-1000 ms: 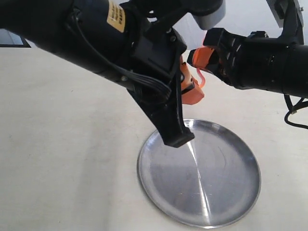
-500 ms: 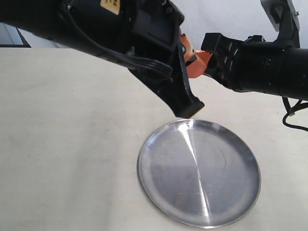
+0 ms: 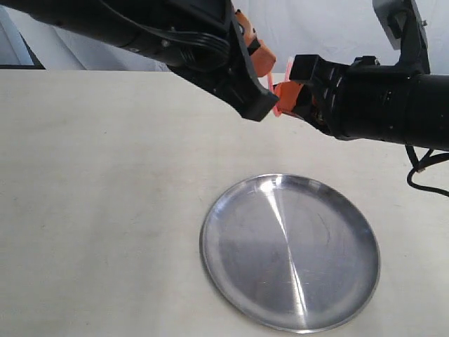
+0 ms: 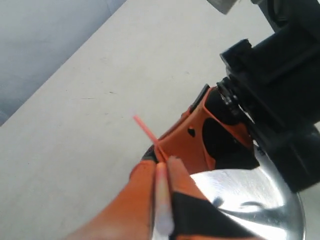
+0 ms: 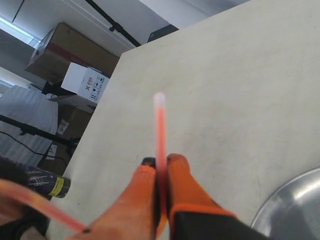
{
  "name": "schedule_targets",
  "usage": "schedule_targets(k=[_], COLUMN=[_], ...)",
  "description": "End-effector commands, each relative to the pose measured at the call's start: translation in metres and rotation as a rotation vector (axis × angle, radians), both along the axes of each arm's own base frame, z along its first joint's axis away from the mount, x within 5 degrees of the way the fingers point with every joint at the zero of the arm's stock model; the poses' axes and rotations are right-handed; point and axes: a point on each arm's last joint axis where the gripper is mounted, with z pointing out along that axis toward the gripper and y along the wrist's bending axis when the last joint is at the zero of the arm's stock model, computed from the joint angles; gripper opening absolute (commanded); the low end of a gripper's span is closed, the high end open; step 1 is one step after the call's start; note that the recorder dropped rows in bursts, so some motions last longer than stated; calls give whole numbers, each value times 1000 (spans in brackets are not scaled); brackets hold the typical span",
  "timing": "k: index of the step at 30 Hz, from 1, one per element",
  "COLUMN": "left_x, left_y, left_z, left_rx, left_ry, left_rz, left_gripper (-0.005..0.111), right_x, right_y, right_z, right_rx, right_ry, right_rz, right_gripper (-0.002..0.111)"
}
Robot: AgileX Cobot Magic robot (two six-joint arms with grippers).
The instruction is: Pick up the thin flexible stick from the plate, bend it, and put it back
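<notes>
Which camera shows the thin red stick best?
The right wrist view: the stick stands long and clear, pale tip showing. The left wrist view shows a blurry part; the exterior view only a tiny pink bit.

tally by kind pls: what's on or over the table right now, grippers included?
thin flexible stick: 1
plate: 1
grippers: 2 (left gripper, right gripper, each shut on the stick)
Total: 4
</notes>
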Motion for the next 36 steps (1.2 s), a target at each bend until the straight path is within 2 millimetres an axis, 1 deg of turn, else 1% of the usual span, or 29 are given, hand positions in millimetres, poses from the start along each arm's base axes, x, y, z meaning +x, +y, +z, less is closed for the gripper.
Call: schedule_targets(k=[1, 5, 14, 18, 20, 24, 31, 36], left_x=[11, 14, 14, 17, 17, 16, 14, 14], left_y=[-7, -11, -7, 0, 0, -1, 4, 5], left_z=[-17, -24, -28, -46, -50, -48, -39, -40], left_rx=[47, 64, 134, 182, 162, 136, 128, 133], left_ry=[17, 28, 36, 50, 60, 62, 21, 22], left_rz=[11, 11, 10, 89, 103, 104, 102, 102], left_gripper=[0, 0, 0, 0, 0, 0, 0, 0], right_x=[-9, -10, -13, -14, -15, -18, -17, -18], right_y=[8, 9, 11, 12, 13, 16, 15, 17], right_z=[6, 6, 8, 9, 9, 11, 11, 10], right_rx=[45, 48, 66, 74, 83, 106, 101, 96], right_ry=[-28, -31, -38, -39, -40, -42, -41, -40], right_rz=[121, 131, 174, 188, 204, 244, 234, 237], right_gripper=[-1, -1, -1, -1, -1, -1, -1, -1])
